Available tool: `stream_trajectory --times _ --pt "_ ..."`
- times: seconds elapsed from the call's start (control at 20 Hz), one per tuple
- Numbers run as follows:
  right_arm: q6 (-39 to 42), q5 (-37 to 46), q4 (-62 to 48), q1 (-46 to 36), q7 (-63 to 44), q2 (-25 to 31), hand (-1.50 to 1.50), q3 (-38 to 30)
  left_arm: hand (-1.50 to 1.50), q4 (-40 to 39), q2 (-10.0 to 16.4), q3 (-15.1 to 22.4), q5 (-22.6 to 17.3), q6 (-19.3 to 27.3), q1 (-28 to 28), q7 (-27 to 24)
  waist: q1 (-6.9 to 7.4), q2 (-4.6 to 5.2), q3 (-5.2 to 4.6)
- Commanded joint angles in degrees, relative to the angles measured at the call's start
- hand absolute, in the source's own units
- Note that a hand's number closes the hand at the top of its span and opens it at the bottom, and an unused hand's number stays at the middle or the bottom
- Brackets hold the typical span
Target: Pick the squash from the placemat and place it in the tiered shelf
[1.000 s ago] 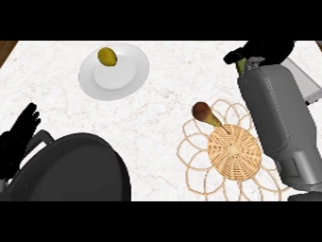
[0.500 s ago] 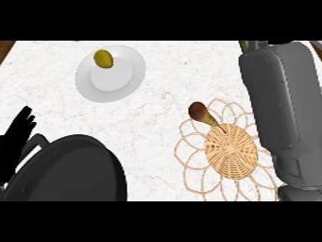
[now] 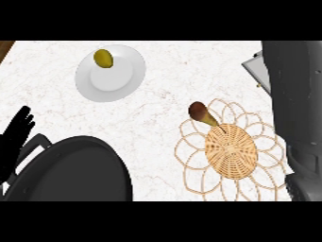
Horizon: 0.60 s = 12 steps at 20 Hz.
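1. Right forearm (image 3: 302, 94) has stretched farther up the view; the right hand is now out of sight, so its state cannot be told.
2. Squash (image 3: 204, 113) lies on the placemat's (image 3: 229, 151) upper-left edge, with no hand on it.
3. Left hand (image 3: 10, 139) rests open at the left edge.

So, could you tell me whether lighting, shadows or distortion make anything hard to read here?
Head view: the light is even, with no glare on the counter; no strong shadow shows under the squash at the placemat edge; the plate looks taller than wide; the open left hand reads as a flat black shape at the left edge.
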<state>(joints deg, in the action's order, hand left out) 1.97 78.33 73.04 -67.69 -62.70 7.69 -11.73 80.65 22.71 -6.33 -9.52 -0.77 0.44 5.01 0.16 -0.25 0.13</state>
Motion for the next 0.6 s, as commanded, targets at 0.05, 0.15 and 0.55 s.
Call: stream_trajectory --times 0.05,0.15,0.55 --pt "7.62 4.96 -3.1 -6.35 -6.63 4.6 1.5 -0.6 0.0 -2.95 -1.64 0.99 1.02 -0.29 -0.32 -1.1 -0.23 0.16 -0.23" --pt "10.05 6.47 -5.49 -6.59 -6.35 5.9 1.5 -1.1 0.0 -1.85 -2.29 0.85 1.73 1.02 -0.11 -2.22 -0.1 0.15 -0.23" --pt "7.72 5.69 -17.56 -11.4 0.85 13.67 1.5 -6.72 0.0 -0.51 -3.56 2.04 2.33 1.9 -2.48 1.03 0.55 0.51 -0.17"
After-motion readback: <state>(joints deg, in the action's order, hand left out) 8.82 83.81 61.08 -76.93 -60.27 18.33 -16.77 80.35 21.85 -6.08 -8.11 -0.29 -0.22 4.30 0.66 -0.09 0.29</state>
